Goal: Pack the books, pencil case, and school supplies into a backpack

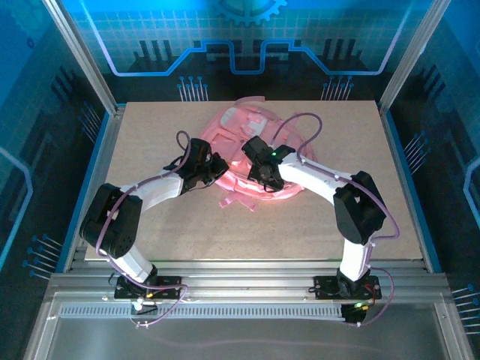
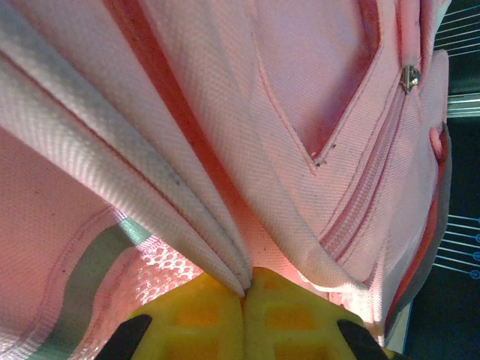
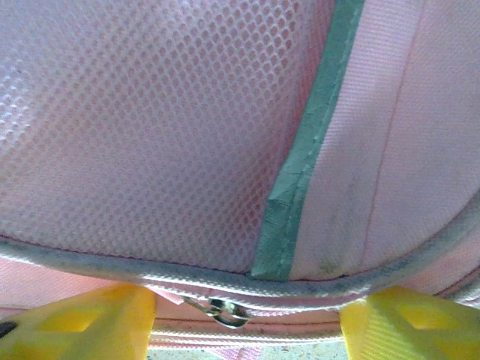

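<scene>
The pink backpack (image 1: 238, 124) lies in the middle of the table. My left gripper (image 1: 216, 171) is at its left side, and its yellow fingers (image 2: 202, 315) are shut on a fold of the backpack's fabric (image 2: 300, 112). My right gripper (image 1: 259, 171) is over the backpack's middle. It stands open, with the piped edge of the backpack (image 3: 150, 112) and a metal zipper pull (image 3: 223, 311) between its spread fingers (image 3: 82, 322). A grey-green trim strip (image 3: 307, 150) runs down beside the mesh panel. The books, the pencil case and the school supplies are hidden or out of view.
Pink straps (image 1: 240, 201) trail off the backpack toward the near side. The brown table board (image 1: 150, 135) has bare room on the left, right and front. Metal frame posts (image 1: 79, 56) stand at the back corners and a rail (image 1: 240, 277) runs along the near edge.
</scene>
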Controlling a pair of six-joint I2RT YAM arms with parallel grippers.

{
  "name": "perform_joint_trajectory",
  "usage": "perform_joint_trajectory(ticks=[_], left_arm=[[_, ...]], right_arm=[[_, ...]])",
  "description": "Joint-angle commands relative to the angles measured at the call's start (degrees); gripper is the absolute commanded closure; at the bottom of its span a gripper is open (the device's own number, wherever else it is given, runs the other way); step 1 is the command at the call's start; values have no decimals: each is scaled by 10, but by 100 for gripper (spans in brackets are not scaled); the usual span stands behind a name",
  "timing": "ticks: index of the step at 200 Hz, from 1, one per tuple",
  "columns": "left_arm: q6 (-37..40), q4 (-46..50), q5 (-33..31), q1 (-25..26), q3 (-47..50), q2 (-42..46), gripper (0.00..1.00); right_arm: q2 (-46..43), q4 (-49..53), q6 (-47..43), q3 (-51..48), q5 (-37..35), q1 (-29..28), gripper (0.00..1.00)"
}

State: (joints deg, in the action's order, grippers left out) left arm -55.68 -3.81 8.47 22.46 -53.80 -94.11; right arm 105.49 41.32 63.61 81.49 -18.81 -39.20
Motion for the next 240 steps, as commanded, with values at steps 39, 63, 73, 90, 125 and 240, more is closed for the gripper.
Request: perform_joint_trajectory(ticks=[39,63,73,90,125,240], left_arm=[[-5,7,61,29,10,4,100],[6,27,57,30,1,11,100],[10,35,51,30,-2,15,100],[16,43,40,30,-4,24,100],[27,59,19,23,-15,29,100],[44,78,10,-6,-39,31,100]], right_arm=[[-17,-78,36,-8,4,2,27],[27,-29,35,37,-13,2,27],[40,-11,36,48,-23,2,27],[44,-1,36,45,-34,2,30],[3,7,15,2,-45,8,42],[-129,-48,-47,-72,34,41,37]])
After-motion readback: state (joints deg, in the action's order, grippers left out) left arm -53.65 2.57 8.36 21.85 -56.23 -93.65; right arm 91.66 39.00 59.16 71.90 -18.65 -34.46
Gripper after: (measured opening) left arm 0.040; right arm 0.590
